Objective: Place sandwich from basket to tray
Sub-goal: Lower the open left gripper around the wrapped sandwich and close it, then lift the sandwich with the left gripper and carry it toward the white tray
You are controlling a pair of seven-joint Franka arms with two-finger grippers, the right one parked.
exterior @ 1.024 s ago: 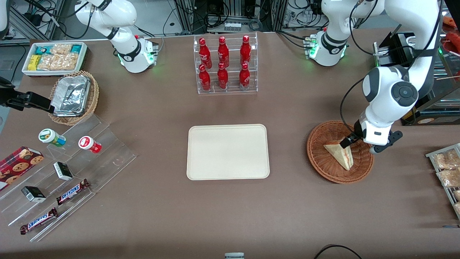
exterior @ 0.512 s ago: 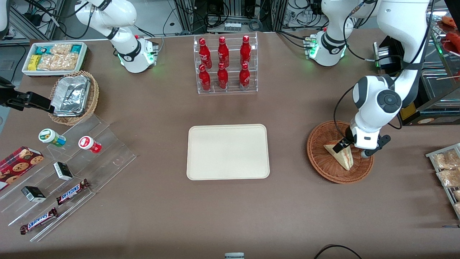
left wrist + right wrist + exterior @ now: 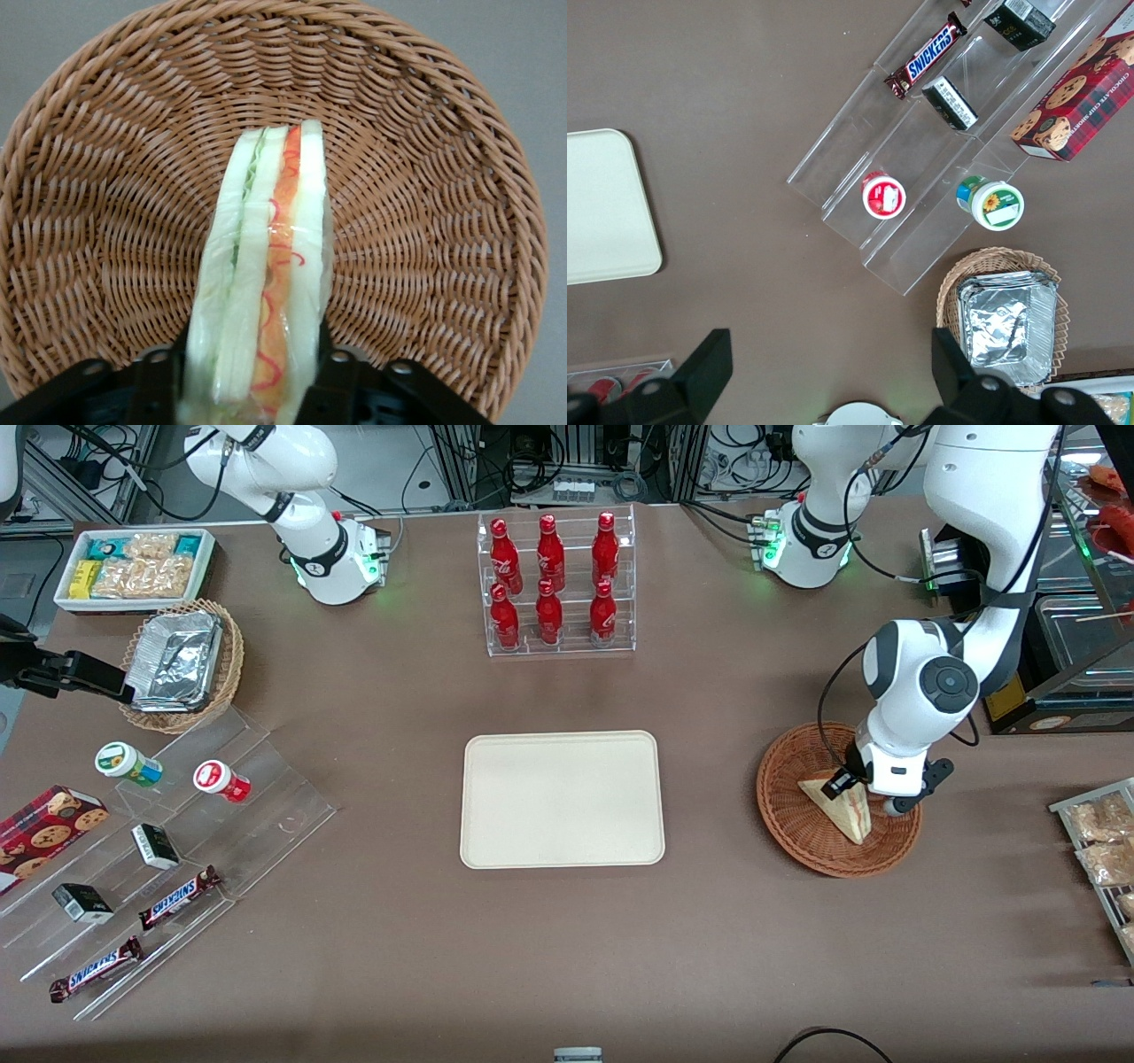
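Note:
The sandwich (image 3: 843, 809) is a pale bread wedge with red and green filling, standing on edge in the reddish-brown wicker basket (image 3: 784, 779) toward the working arm's end of the table. My left gripper (image 3: 852, 790) is low in the basket, open, with one finger on each side of the wedge's thick end. In the left wrist view the black fingers (image 3: 159, 376) stand close against both bread faces of the sandwich (image 3: 266, 283), which rests on the basket's weave (image 3: 425, 221). The cream tray (image 3: 562, 798) lies at the table's middle with nothing on it.
A clear rack of red bottles (image 3: 555, 584) stands farther from the camera than the tray. A tan basket of foil packets (image 3: 182, 664), a white bin of snacks (image 3: 135, 567) and acrylic steps with candy bars (image 3: 159, 850) lie toward the parked arm's end. A rack of snack bags (image 3: 1103, 841) sits beside the basket.
The left arm has come down and shifted slightly toward the tray, bringing the fingers lower around the sandwich. The sandwich and basket have not moved.

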